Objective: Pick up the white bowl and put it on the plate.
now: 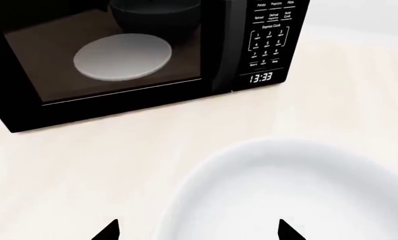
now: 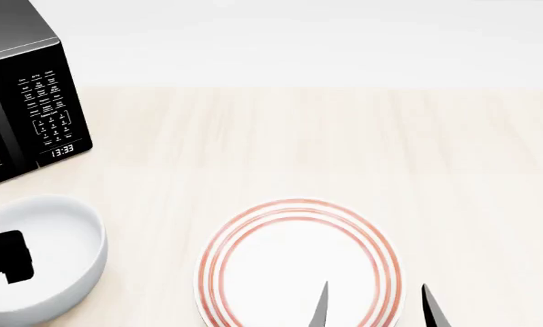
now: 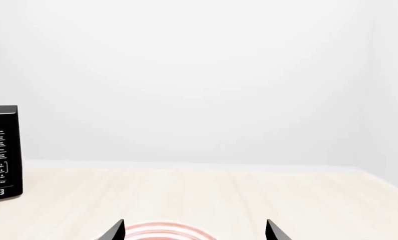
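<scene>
The white bowl [image 2: 58,235] stands on the wooden counter at the near left, just in front of the microwave. My left gripper [image 1: 199,232] hangs open above the bowl [image 1: 298,195]. One fingertip is over the counter and the other over the bowl's inside, so the jaws stand either side of its rim. In the head view only a black piece of the left arm [image 2: 7,257] shows over the bowl. The plate [image 2: 289,259], white with red rings, lies at the near centre. My right gripper [image 2: 376,306] is open and empty over the plate's near right edge [image 3: 165,231].
A black microwave [image 2: 35,102] with its door shut stands at the back left, its clock reading 13:33. A pale dish [image 1: 122,56] shows through the door. A white wall rises behind the counter [image 2: 344,150].
</scene>
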Motion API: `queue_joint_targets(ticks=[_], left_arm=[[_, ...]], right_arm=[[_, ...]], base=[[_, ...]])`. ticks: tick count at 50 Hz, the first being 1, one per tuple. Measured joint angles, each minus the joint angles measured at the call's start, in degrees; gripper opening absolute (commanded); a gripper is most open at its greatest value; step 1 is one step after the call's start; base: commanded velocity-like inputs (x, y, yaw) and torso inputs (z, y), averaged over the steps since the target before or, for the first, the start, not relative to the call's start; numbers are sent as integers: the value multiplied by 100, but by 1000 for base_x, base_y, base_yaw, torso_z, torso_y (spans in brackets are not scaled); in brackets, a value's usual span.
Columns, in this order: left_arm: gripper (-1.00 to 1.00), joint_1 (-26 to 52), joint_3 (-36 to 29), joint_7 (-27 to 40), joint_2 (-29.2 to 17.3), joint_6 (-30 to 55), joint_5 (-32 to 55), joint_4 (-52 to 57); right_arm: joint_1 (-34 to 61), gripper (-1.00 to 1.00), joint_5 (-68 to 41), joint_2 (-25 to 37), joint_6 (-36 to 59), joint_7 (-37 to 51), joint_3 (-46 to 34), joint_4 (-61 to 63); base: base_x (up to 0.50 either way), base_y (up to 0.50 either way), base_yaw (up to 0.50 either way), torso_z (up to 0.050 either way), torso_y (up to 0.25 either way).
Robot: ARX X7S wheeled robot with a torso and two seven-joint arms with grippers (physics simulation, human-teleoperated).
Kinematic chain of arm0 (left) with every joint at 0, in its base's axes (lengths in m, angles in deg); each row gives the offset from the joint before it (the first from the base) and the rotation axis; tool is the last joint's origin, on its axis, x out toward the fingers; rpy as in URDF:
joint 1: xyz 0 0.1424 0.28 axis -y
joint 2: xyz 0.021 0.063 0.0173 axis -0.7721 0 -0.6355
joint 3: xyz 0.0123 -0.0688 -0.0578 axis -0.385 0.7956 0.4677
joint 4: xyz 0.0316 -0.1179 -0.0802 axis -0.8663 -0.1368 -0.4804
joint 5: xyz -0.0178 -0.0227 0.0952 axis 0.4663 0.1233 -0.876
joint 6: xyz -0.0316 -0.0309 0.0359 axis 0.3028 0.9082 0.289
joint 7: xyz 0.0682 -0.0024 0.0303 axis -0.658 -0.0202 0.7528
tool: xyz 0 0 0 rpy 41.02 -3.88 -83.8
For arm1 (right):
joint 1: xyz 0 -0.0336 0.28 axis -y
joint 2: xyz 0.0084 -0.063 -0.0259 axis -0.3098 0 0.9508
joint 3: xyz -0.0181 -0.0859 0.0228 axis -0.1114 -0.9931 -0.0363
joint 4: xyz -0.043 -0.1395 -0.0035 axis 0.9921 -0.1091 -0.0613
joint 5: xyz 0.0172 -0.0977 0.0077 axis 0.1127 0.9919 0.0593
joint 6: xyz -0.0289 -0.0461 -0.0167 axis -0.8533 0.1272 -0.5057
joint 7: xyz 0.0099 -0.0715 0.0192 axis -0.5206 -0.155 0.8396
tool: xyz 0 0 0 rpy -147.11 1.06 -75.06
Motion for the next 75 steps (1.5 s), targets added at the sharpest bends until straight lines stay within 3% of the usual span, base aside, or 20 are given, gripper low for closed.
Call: queue_joint_targets(ticks=[60,61,75], left_arm=[[100,413,-64,-94,-48,-787,-294,-1281],[-100,413,-67,-97,-46,-793,-296,-1294],[-100,370,-37,-92,-58,-840,-362,-1270]], right_arm=[[29,100,-113,156,-78,137,-131,-36],[27,100,-114,158,-79,140,-133,-34],[31,100,-126,179,-96,162,-168,-42]], base=[[0,0,0,0,0],[0,0,0,0,0],[0,0,0,-1,0]])
